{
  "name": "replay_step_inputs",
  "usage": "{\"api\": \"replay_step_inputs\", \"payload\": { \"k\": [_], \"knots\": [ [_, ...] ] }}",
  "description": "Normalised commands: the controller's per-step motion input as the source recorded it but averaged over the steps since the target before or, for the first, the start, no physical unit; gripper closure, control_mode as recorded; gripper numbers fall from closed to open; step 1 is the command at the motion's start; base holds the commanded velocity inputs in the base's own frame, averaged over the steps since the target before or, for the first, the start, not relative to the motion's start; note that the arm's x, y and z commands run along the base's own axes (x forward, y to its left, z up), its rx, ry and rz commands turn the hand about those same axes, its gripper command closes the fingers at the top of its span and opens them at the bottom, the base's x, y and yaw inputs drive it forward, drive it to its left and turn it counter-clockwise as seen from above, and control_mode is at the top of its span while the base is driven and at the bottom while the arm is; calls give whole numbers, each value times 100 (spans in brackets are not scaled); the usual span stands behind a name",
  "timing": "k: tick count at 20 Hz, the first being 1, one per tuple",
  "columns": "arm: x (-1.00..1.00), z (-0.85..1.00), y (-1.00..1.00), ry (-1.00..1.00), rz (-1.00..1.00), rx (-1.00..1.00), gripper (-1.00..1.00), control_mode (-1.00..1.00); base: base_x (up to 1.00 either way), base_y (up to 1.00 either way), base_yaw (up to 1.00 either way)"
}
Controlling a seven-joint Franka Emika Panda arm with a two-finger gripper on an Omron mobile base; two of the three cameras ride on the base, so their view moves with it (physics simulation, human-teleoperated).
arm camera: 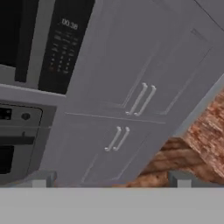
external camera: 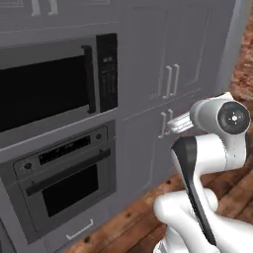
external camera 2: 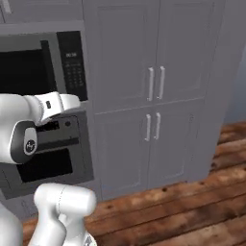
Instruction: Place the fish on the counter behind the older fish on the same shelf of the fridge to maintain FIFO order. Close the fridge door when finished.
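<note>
Gripper point(arm camera: 112, 177): fingers spread wide, nothing held, aimed at a tall grey cabinet point(external camera 2: 153, 96) with paired bar handles. Microwave point(external camera: 54, 84) and oven point(external camera: 64, 178) are stacked to its left. Fish: not located among these fittings; its place cannot be told. Handling, judged: probably light, limp and slippery; best taken across the mid-body, gently. Wood floor point(external camera 2: 192, 211) noted below.

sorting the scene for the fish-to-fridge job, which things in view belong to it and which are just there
Belongs to the job:
- fingers, spread open, holding nothing

Just there:
- microwave
- oven
- grey cabinet doors with paired bar handles, all shut
- wood floor
- brick wall
</note>
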Motion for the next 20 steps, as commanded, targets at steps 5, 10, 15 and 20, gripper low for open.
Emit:
{"api": "replay_step_inputs", "payload": {
  "k": [5, 10, 15, 20],
  "knots": [
    [0, 0, 0, 0, 0, 0, -100, 100, 37, 32, 77],
    [0, 0, 0, 0, 0, 0, -100, 100, 42, 34, 75],
    [0, 0, 0, 0, 0, 0, -100, 100, 20, 19, 72],
    [0, 0, 0, 0, 0, 0, -100, 100, 18, 19, 71]
  ]
}}
